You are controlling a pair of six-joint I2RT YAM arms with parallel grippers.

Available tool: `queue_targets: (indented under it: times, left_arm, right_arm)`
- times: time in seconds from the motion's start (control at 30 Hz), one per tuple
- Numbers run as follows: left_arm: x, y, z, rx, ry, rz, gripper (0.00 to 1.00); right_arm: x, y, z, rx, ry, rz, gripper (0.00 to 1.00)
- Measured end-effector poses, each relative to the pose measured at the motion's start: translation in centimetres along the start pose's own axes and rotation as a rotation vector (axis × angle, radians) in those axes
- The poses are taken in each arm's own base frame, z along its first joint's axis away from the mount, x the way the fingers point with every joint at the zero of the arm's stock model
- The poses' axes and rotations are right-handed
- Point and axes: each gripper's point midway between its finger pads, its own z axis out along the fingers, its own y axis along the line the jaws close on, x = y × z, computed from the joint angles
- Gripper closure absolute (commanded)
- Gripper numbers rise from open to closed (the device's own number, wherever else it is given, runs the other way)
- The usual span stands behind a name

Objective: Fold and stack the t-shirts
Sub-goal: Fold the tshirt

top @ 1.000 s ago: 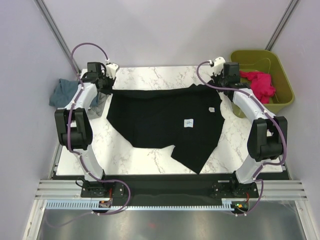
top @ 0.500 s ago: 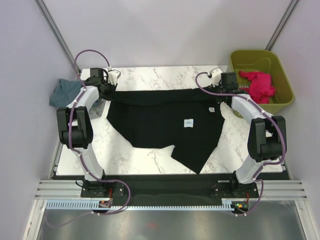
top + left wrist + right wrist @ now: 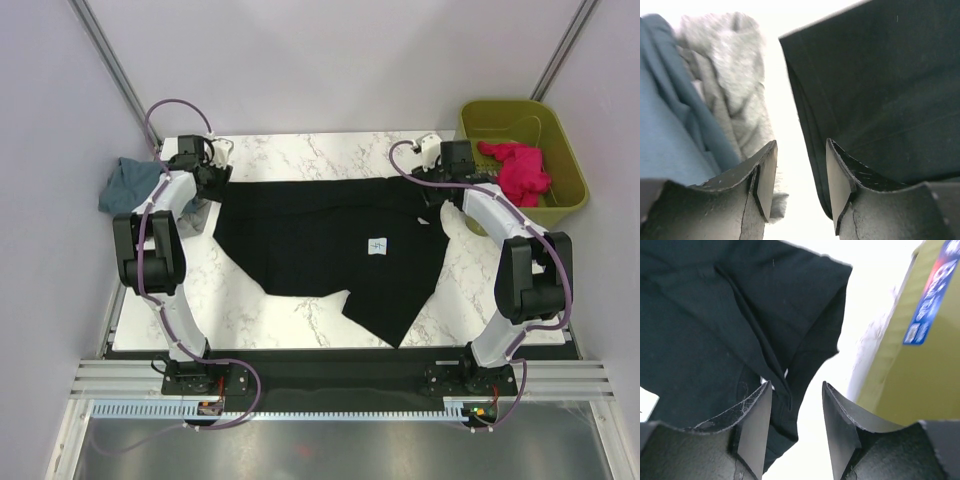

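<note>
Both grippers have let go since a second ago. They were pinching the far corners of the black shirt [image 3: 320,245], and now the arms sit a touch lower and the cloth lies on the table [image 3: 300,150] by itself.

Left gripper [image 3: 801,146] has its fingers spread with nothing between them, just bare table. The shirt's far-left corner is right beside one finger, and the grey shirt [image 3: 725,75] and blue shirt [image 3: 665,125] are bunched on the other side. Right gripper [image 3: 796,385] is the same deal: released, hovering over the far-right sleeve [image 3: 810,305], with the basket [image 3: 900,365] close on its outer side.

The black shirt is spread across the middle of the table, mostly flat but a bit skewed. Its white label [image 3: 377,245] faces up and one near flap reaches toward the front edge. The blue and grey ones are heaped at the far-left corner.

Handling-wise it looks like light, floppy knit with zero stiffness. So I'd expect it to sag and drag wherever it isn't held, and a single pinch in the middle would just bunch it up. It's not fragile and not really slippery, and it probably clings to the table a little.

I'd grab at hems or seams, where doubled fabric gives the fingers something to bite. Take two corners of one side, one per gripper, and carry them over together so the fold stays square. That creased sleeve on the right probably wants smoothing first.
</note>
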Motion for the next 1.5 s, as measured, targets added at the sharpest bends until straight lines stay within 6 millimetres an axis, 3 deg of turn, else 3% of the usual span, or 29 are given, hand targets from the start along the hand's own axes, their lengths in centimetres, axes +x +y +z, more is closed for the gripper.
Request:
queue_targets:
  times: [0.17, 0.27, 0.37, 0.47, 0.6, 0.77, 0.87, 1.0, 1.03, 1.13, 1.27, 1.5]
  left_arm:
    - [-3.1, 0.4, -1.0, -0.008, -0.067, -0.008, 0.51]
    - [-6.7, -0.9, -1.8, 0.010, -0.129, 0.022, 0.52]
    - [-9.7, -3.8, -1.6, 0.060, -0.181, 0.061, 0.54]
    - [-10.8, -7.1, -0.3, 0.146, -0.178, 0.074, 0.55]
    - [-7.9, -9.0, 0.9, 0.211, -0.080, 0.057, 0.57]
    - [-4.0, -8.6, 1.4, 0.236, 0.028, 0.012, 0.58]
    - [-2.7, -8.2, 1.6, 0.238, 0.066, -0.010, 0.59]
    - [-2.3, -8.4, 2.0, 0.242, 0.080, -0.020, 0.59]
    - [-2.2, -8.4, 2.1, 0.243, 0.083, -0.021, 0.59]
    - [-2.0, -8.6, 2.3, 0.247, 0.091, -0.022, 0.59]
    - [-1.7, -8.6, 2.6, 0.249, 0.099, -0.024, 0.60]
    - [-1.7, -8.6, 2.6, 0.249, 0.100, -0.026, 0.61]
  right_arm:
    - [-4.2, -0.1, -0.1, -0.041, -0.092, 0.036, 0.46]
    - [-6.3, 0.8, 1.8, -0.118, -0.128, 0.085, 0.48]
    - [-6.3, 2.4, 4.5, -0.199, -0.109, 0.126, 0.48]
    - [-4.9, 4.2, 7.1, -0.274, -0.059, 0.159, 0.48]
    - [-3.2, 6.4, 9.3, -0.347, 0.003, 0.187, 0.48]
    - [-3.4, 7.6, 10.2, -0.388, 0.011, 0.204, 0.48]
    - [-3.8, 7.8, 10.2, -0.398, 0.002, 0.206, 0.52]
    - [-3.9, 8.1, 10.2, -0.409, 0.001, 0.208, 0.69]
    - [-4.0, 8.2, 10.1, -0.412, -0.001, 0.206, 0.79]
    - [-4.0, 8.4, 10.1, -0.414, -0.002, 0.203, 0.89]
    - [-4.1, 8.8, 10.1, -0.420, -0.002, 0.192, 0.99]
    - [-3.3, 9.9, 9.9, -0.435, 0.020, 0.183, 1.00]
